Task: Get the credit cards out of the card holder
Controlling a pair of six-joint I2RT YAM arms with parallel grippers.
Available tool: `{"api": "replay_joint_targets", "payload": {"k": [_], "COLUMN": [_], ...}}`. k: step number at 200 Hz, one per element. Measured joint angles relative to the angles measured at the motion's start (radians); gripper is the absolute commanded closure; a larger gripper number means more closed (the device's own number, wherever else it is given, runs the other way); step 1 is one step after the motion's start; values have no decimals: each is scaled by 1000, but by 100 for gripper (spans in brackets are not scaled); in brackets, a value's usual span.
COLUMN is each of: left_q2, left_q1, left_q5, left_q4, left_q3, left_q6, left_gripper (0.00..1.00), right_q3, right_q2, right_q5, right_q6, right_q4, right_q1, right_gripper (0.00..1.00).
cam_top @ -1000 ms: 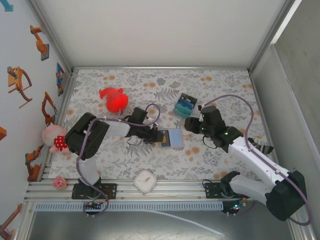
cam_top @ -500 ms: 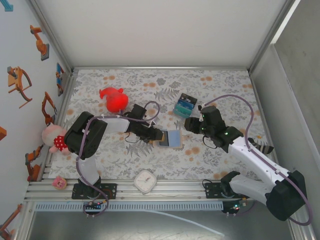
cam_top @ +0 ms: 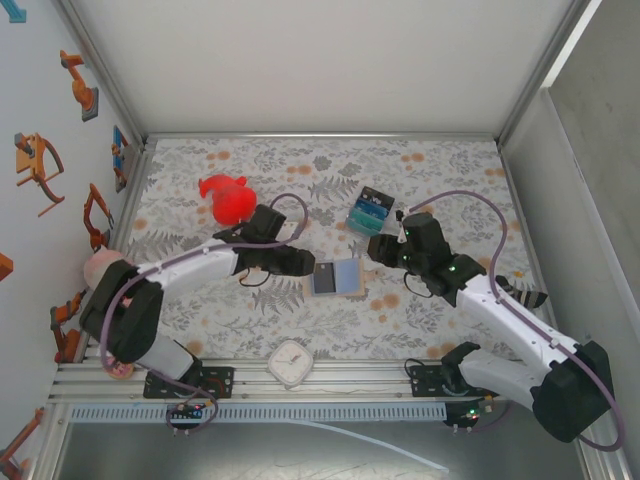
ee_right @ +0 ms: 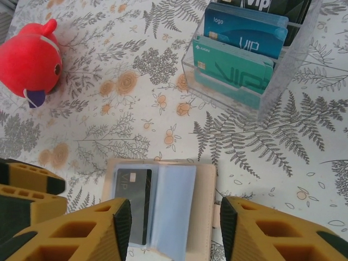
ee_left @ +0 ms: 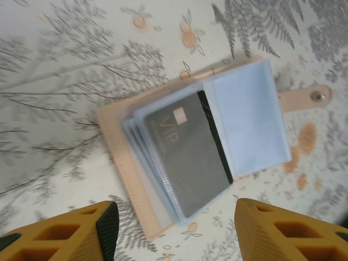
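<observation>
The tan card holder [cam_top: 345, 278] lies open on the flowered table, its snap tab pointing right. In the left wrist view a dark credit card [ee_left: 190, 152] marked VIP sits in a clear sleeve on the holder's [ee_left: 117, 157] left half. My left gripper [cam_top: 308, 264] hovers just left of the holder, open [ee_left: 174, 231], with nothing between its fingers. My right gripper [cam_top: 378, 248] hangs open [ee_right: 174, 228] above the holder's [ee_right: 204, 217] far right side, and the same dark card [ee_right: 133, 201] shows below it.
A clear stand [cam_top: 368, 210] behind the holder has a teal card [ee_right: 234, 68] and a blue card [ee_right: 247, 32] upright in it. A red toy [cam_top: 228, 198] sits at back left, a white clock [cam_top: 291, 362] at the near edge, a pink doll [cam_top: 105, 275] far left.
My left gripper has opened and drawn back to the left, off the card holder, and its arm has swung out leftward. The holder stays open on the table. The right arm has held still.
</observation>
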Motion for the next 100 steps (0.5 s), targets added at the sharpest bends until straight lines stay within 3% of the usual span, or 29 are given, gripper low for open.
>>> {"api": "replay_joint_targets", "payload": {"k": [20,40,56,100], "left_q2": [-94,-167,-211,-219], "left_q1": [-51,-66,-72,-145], "left_q5": [-153,-248,-315,-500], "left_q4": [20,92,173,285], "left_q3": [-40,-113,-187,-267], "left_q6": [-6,-15,-29,-7], "left_gripper": [32,1,3,3], "right_q3": [-11,-12,-12,-20], "right_q2": [2,23,63,220], "right_q5": [-26,-67,-111,-218], "right_q6": [12,26,43,80], "right_q4": [14,43,74,167], "right_q1": [0,0,0,28], "right_gripper": [58,66,72,73]}}
